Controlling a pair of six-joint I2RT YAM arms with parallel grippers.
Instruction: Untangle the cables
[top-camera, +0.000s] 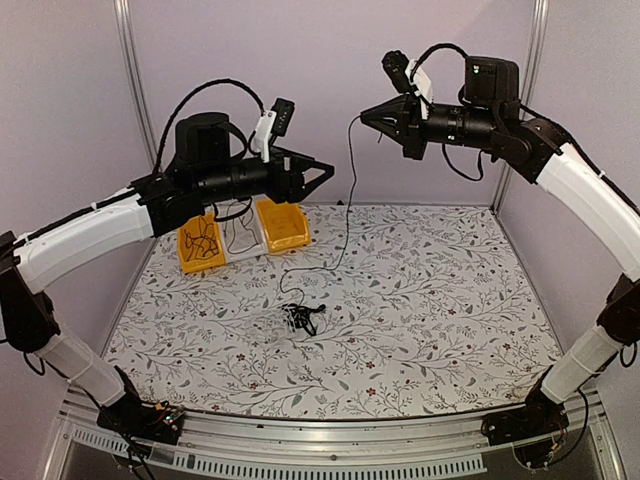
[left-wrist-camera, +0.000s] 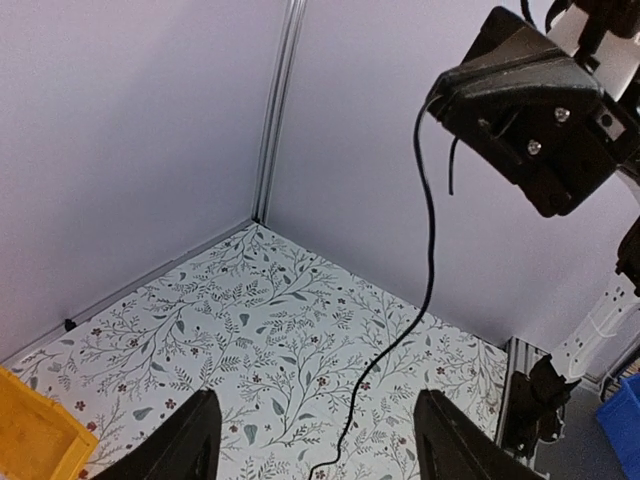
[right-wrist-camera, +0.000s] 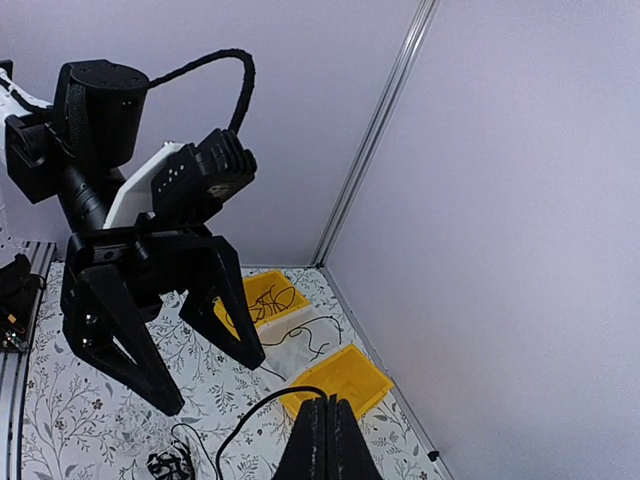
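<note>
While raised mid-air, left fingers (top-camera: 326, 172) apart, right fingers (top-camera: 366, 116) clamped on a black cable (top-camera: 349, 200).

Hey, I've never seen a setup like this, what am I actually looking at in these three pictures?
These are two robot arms fixed at the near edge of a flower-patterned table. One picture looks down from above and behind them; the other two come from small cameras on each arm's wrist.

The right claw is shut on a thin black cable that hangs from it down to the table, ending at a small tangle of cables. The left claw is raised with its fingers spread apart and holds nothing.

At the back left of the table sit three small bins in a row: a yellow bin with dark cables inside, a pale middle bin also holding a cable, and another yellow bin whose contents I can't make out.
</note>
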